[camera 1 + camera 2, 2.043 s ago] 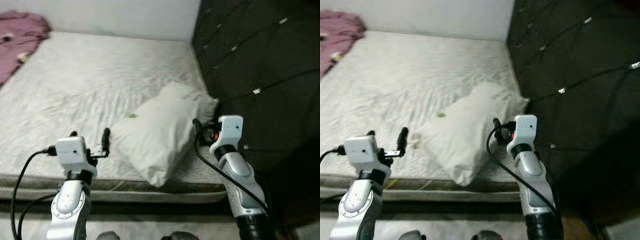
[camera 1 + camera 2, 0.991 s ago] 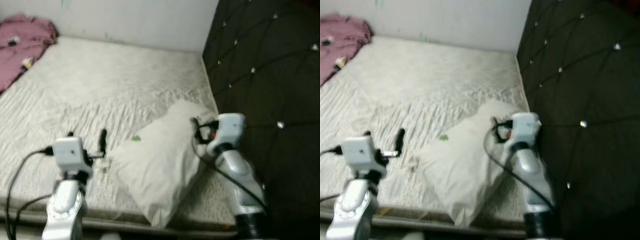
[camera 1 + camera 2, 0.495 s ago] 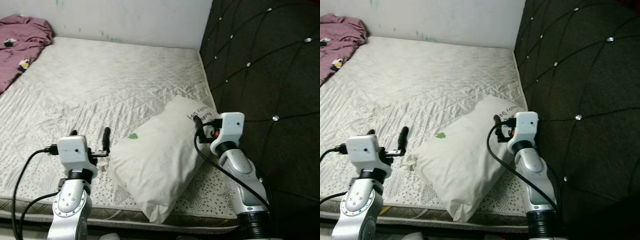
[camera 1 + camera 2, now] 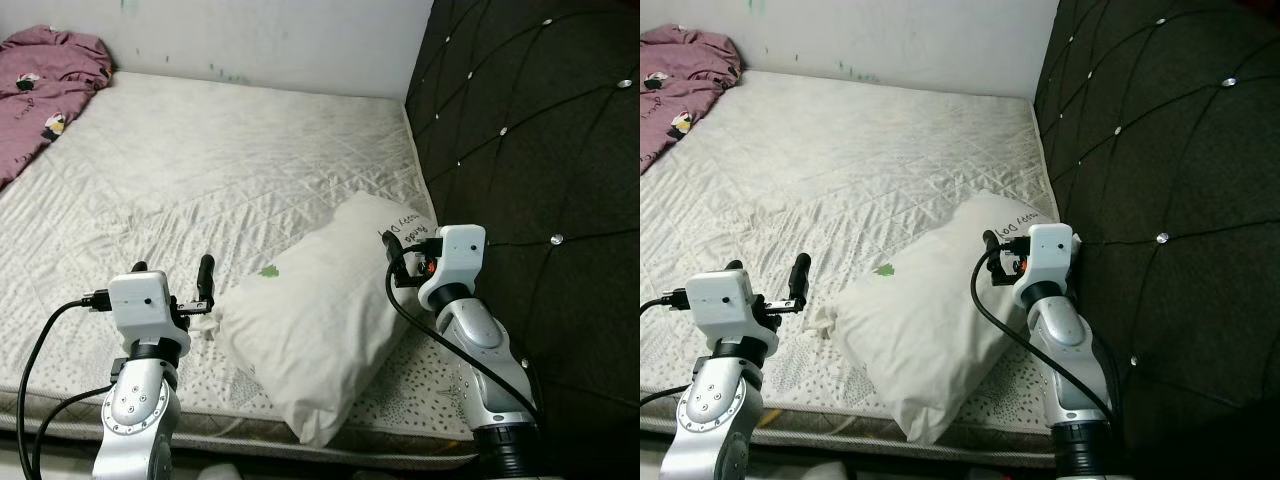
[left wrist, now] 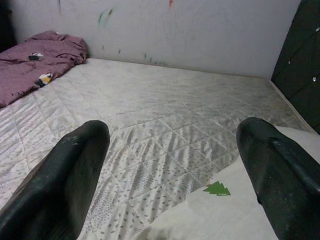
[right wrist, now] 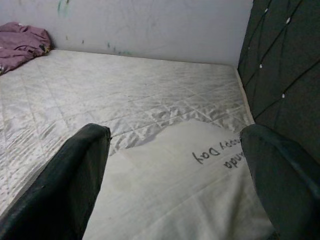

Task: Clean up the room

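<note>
A: We log the scene. The white pillow (image 4: 325, 320) lies askew on the mattress (image 4: 220, 170), near its front edge and just beside the dark tufted headboard (image 4: 530, 130). A crumpled purple blanket (image 4: 45, 75) sits at the far corner, well apart from us.

B: Grippers?

A: Left gripper (image 5: 175, 165) is released, its 2 fingers spread wide in the left wrist view, hovering over the mattress just beside the pillow's near corner. Right gripper (image 6: 180, 170) is likewise spread, holding nothing, poised above the pillow's printed end (image 6: 222, 157). Neither touches the fabric that we can tell.

B: So the step in hand, as we judge it, is taking up the pillow.

A: Agreed. We suggest a 2-point grasp: each gripper pinches a fold near opposite ends, since the filling looks soft and 1 grip would likely let it sag and swing.

B: We bite fabric plus some filling, not the cover alone.

A: And we lift evenly, keeping the right arm off the headboard.
</note>
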{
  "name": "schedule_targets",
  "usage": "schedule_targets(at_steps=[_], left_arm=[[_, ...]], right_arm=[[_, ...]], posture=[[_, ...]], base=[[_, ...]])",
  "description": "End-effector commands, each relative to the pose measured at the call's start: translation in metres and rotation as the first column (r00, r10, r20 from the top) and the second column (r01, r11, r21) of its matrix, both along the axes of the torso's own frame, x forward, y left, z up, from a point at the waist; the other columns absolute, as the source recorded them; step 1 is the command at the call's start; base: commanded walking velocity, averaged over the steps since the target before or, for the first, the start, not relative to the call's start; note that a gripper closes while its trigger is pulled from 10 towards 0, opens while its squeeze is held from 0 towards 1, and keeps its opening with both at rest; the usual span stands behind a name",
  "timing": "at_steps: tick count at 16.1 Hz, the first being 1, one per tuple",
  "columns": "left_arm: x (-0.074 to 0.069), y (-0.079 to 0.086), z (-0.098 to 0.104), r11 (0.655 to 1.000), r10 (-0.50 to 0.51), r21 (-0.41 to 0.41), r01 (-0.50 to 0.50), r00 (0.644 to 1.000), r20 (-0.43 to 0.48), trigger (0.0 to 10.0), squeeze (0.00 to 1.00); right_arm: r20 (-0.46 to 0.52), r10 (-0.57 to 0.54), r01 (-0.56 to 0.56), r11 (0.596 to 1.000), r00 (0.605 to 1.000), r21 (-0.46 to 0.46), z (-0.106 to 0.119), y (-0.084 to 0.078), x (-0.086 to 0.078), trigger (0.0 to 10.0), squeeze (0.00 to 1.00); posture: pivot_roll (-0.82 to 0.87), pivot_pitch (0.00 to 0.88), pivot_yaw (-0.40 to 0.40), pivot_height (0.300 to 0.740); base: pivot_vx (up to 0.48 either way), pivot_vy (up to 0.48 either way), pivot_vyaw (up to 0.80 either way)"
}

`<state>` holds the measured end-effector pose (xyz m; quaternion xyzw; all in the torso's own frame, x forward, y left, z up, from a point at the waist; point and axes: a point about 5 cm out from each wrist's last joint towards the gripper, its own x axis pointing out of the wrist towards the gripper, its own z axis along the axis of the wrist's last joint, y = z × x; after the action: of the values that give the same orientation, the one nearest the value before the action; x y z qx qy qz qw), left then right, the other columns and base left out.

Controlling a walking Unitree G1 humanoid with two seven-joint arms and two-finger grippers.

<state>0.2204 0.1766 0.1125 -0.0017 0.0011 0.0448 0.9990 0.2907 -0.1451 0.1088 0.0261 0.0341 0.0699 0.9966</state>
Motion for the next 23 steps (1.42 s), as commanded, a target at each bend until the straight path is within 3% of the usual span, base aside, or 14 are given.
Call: schedule_targets(at_steps=[1,4,8,10,16,17,18,23], left_arm=[[0.002,-0.001,0.0,1.0,-0.007,-0.005,0.007,1.0,-0.006,10.0,0.0],[0.003,-0.002,0.0,1.0,-0.002,-0.008,0.002,1.0,-0.004,10.0,0.0],[0.003,-0.001,0.001,1.0,0.009,-0.001,-0.009,1.0,0.005,10.0,0.0],[0.003,0.001,0.002,1.0,0.019,0.012,-0.019,1.0,0.009,10.0,0.0],[0.002,0.002,0.003,1.0,0.014,-0.003,-0.014,1.0,0.005,10.0,0.0],[0.003,0.001,0.003,1.0,0.012,-0.004,-0.012,1.0,0.008,10.0,0.0],[0.004,0.001,0.005,1.0,0.005,-0.007,-0.005,1.0,0.014,10.0,0.0],[0.001,0.002,0.007,1.0,-0.004,-0.007,0.004,1.0,0.024,10.0,0.0]], right_arm=[[0.013,0.004,-0.004,1.0,1.0,0.0,0.003,0.0,0.001,10.0,0.0],[0.016,0.009,-0.009,1.0,1.0,-0.007,0.004,0.0,0.002,10.0,0.0],[0.015,0.026,-0.026,1.0,1.0,-0.017,0.005,0.001,0.003,10.0,0.0],[0.003,0.073,-0.073,0.997,0.997,0.038,0.009,0.01,0.006,10.0,0.0],[-0.065,0.016,-0.015,1.0,0.998,0.015,0.003,0.008,0.01,10.0,0.0],[-0.052,0.01,-0.011,1.0,0.999,-0.023,0.004,0.008,0.011,10.0,0.0],[-0.032,0.088,-0.088,0.996,0.996,-0.001,0.008,0.015,0.01,10.0,0.0],[-0.056,0.066,-0.066,0.998,0.996,-0.005,0.008,0.015,0.009,10.0,0.0]], posture=[[-0.01,0.0,-0.056,0.667],[-0.01,0.0,-0.06,0.632],[-0.01,0.0,-0.066,0.632],[-0.01,0.0,-0.068,0.632],[-0.01,0.0,-0.079,0.632],[-0.01,0.0,-0.081,0.632],[-0.01,0.009,-0.082,0.632],[0.0,0.021,-0.085,0.632]], base=[[0.0,0.0,0.0],[0.0,0.0,0.0],[0.0,0.0,0.0],[0.0,0.0,0.0],[0.0,0.0,0.0],[0.0,0.0,0.0],[0.0,0.0,0.0],[0.049,0.0,0.0]])
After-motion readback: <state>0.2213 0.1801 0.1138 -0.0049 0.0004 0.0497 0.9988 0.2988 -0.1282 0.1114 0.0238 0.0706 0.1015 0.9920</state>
